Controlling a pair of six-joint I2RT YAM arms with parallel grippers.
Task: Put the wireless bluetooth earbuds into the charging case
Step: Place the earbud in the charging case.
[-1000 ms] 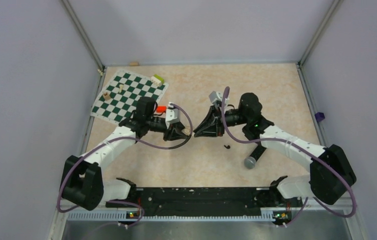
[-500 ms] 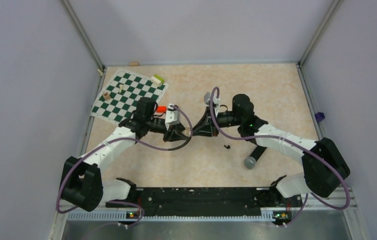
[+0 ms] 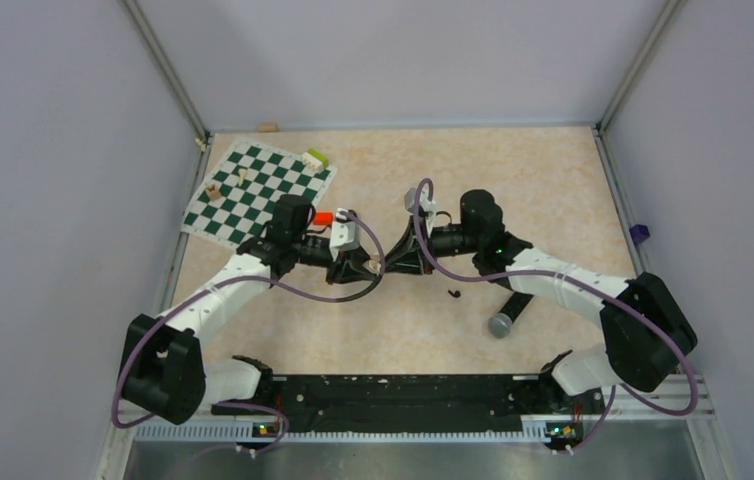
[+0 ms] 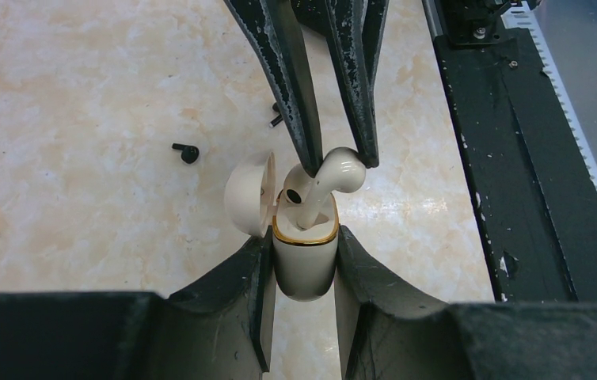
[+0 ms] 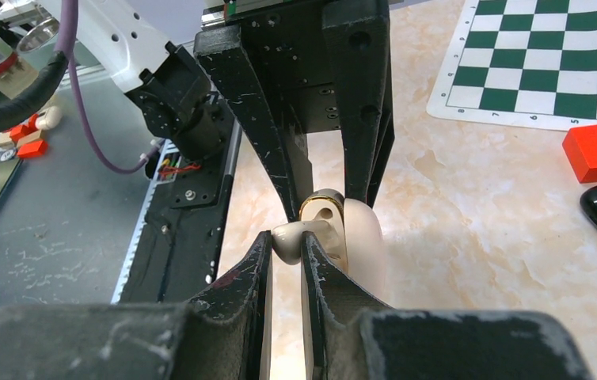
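Right pincer (image 5: 286,237): narrow, pinching the cream-white earbud (image 4: 335,170) by its head, with the stem pointing sideways into the case mouth.
Left pincer (image 4: 303,237): clamped on the body of the charging case (image 4: 305,265), holding it on its side between the two arms.
Lid (image 4: 248,194): swung open toward 10 o'clock in the left wrist view, clear of the earbud.
Earbud: stem partly in its well, head leaning toward 1 o'clock; by my reading it is not seated.
Step in hand: seating the bud. Line the stem up with the well, press in gently, grip the case firmly, and release only once the head sits flush with the gold rim (image 4: 305,237).
Risk: a skewed push may jam the stem or twist the case.
Nearby: a small black piece (image 4: 187,151) lies on the desk (image 4: 81,95) at 10 o'clock of the case, well apart.
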